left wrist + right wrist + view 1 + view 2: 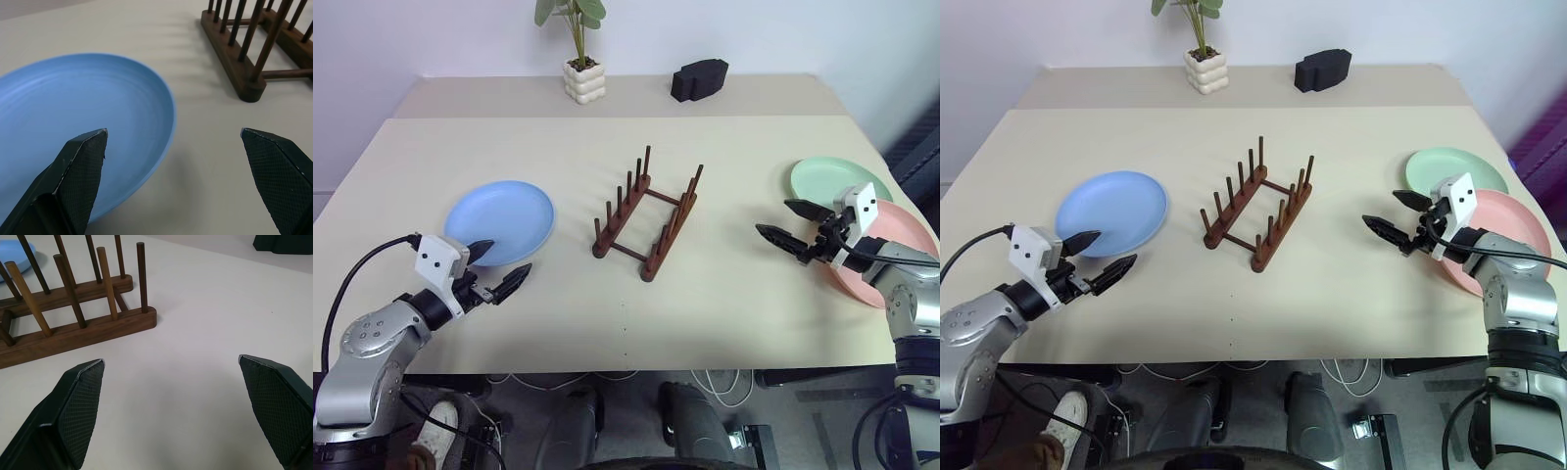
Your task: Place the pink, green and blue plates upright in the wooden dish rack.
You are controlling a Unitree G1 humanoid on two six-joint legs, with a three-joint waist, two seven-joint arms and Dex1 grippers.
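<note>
On the beige table [724, 284], as seen from the head camera, the wooden dish rack [646, 217] is set near the middle, angled, with its pegs upright and no plate between them. The blue plate [501, 217] is laid flat on the robot's left, well apart from the rack. The left gripper [501, 266] is held just at the near edge of that plate, its two black fingers spread wide and nothing gripped. On the robot's right, the green plate [837, 179] and the pink plate [901, 250] are laid flat close together near the table edge; whether the two overlap cannot be told. The right gripper [793, 227] is held in front of them, pointed toward the rack, fingers spread wide and empty. A potted plant [579, 54] and a black object [699, 79] are placed at the far side of the table.

From the left wrist camera, the blue plate is seen beneath and ahead of one finger [78, 171], while the other finger is held over bare table. One end of the rack is seen beyond the plate.

From the right wrist camera, both fingers [73, 411] are shown far apart over bare table, with the rack ahead and a sliver of the blue plate beyond it.
</note>
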